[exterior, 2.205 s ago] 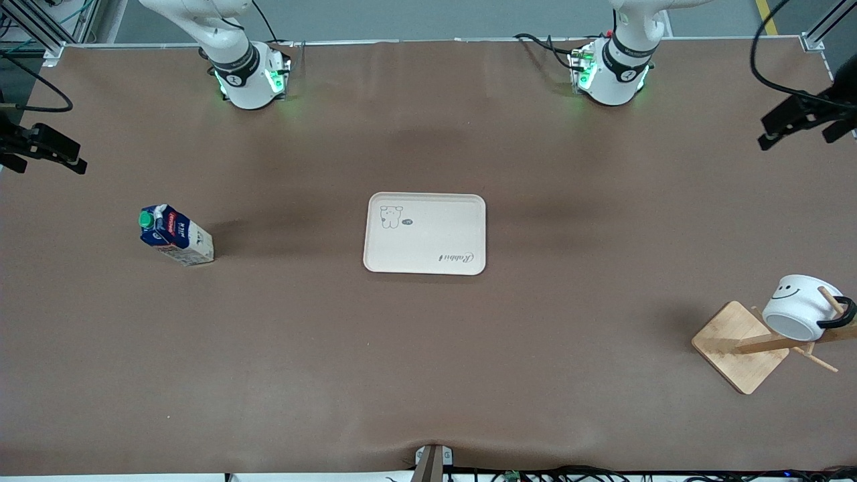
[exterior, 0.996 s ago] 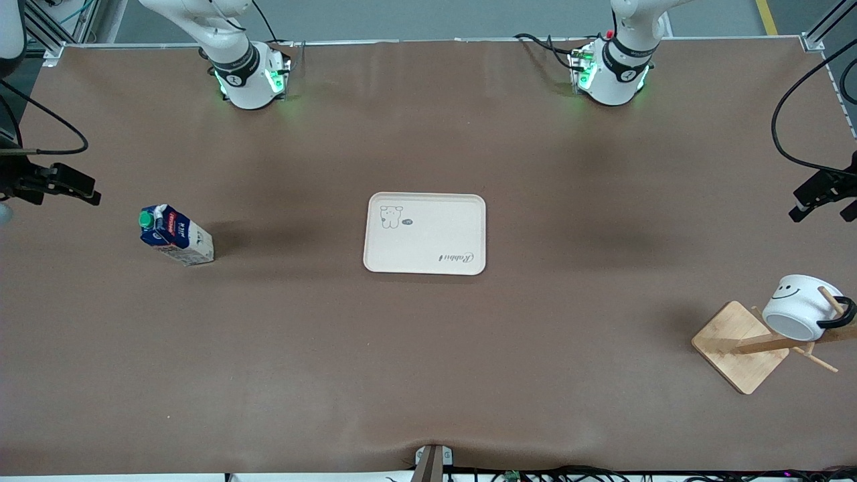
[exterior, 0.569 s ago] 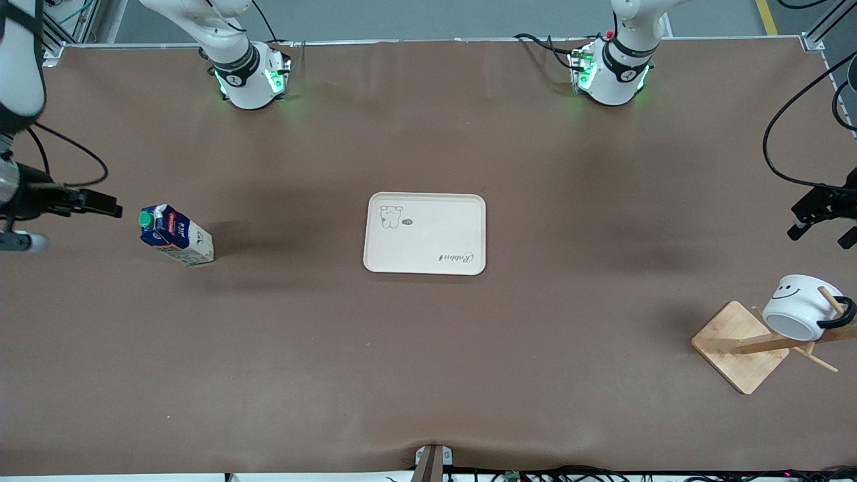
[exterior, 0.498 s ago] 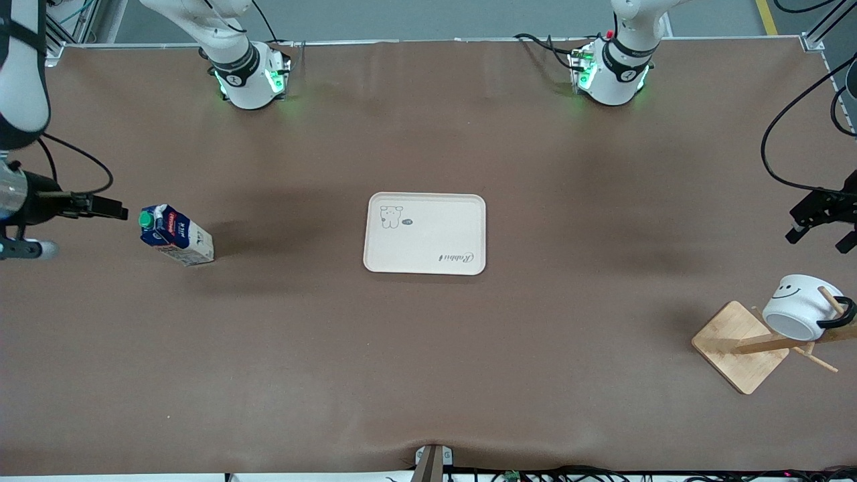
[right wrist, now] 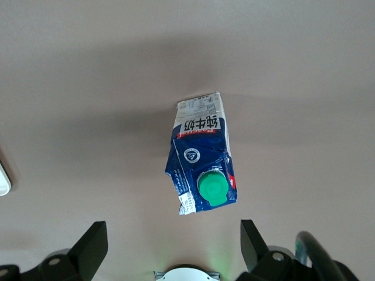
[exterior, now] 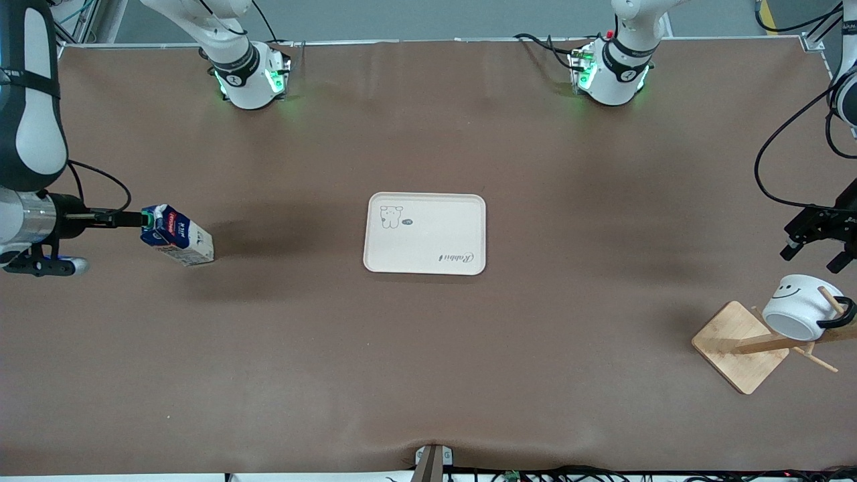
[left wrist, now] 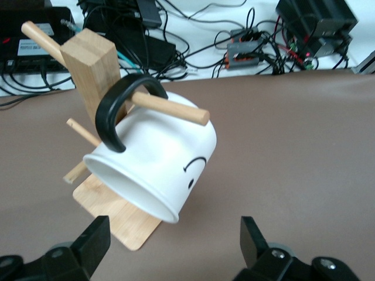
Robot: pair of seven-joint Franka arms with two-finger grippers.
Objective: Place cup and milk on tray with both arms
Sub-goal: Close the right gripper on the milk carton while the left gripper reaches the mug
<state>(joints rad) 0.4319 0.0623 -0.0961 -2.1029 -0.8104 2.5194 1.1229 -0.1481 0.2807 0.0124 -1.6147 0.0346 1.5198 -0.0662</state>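
Observation:
The milk [exterior: 177, 235] stands on the table toward the right arm's end, its green cap on top; it also shows in the right wrist view [right wrist: 202, 155]. My right gripper [exterior: 130, 218] is open and empty, in the air beside the carton's cap, apart from it [right wrist: 171, 246]. The cup [exterior: 800, 309] hangs tilted by its black handle on a peg of the wooden rack, and shows in the left wrist view [left wrist: 158, 161]. My left gripper [exterior: 810, 258] is open and empty, above the cup [left wrist: 173, 243]. The tray [exterior: 425, 234] lies bare at mid-table.
The wooden rack [exterior: 740, 345] with its square base, post [left wrist: 91, 70] and pegs stands near the table's edge at the left arm's end. Cables and electronics [left wrist: 252, 41] lie off the table's edge past the rack. A tray corner [right wrist: 3, 181] shows in the right wrist view.
The right gripper has come down and across to just beside the milk's cap. The left gripper has moved in over the cup. Milk, cup and tray have not moved.

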